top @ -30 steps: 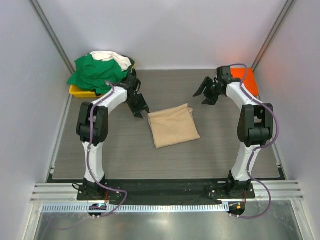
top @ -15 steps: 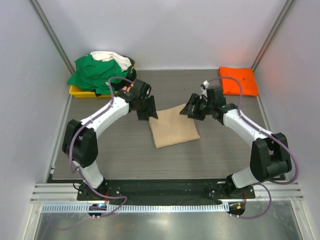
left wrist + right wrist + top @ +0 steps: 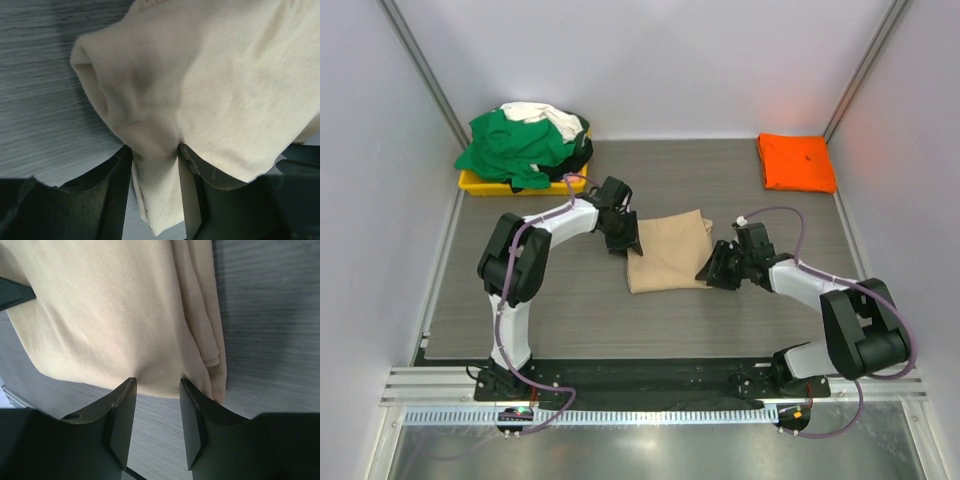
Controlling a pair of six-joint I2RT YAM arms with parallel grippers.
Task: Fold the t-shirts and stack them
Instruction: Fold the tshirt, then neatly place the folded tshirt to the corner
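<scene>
A folded tan t-shirt (image 3: 665, 252) lies mid-table. My left gripper (image 3: 628, 243) is at its left edge. In the left wrist view, a bunched corner of the tan cloth (image 3: 200, 75) fills the gap of the left gripper (image 3: 154, 156), which is still part open around it. My right gripper (image 3: 712, 272) is at the shirt's near right corner. In the right wrist view it (image 3: 156, 386) stands open, with the tan hem (image 3: 125, 315) just at its fingertips and bare table between the fingers. A folded orange t-shirt (image 3: 797, 162) lies at the back right.
A yellow tray (image 3: 480, 185) at the back left holds a heap of green (image 3: 515, 145), white and black shirts. White walls close in the table on the left, back and right. The table's near edge runs along a metal rail by the arm bases.
Both arms swung in to the tan shirt, the left from beside the tray and the right from the orange shirt. The left reached the shirt's edge. The right jaws narrowed.
</scene>
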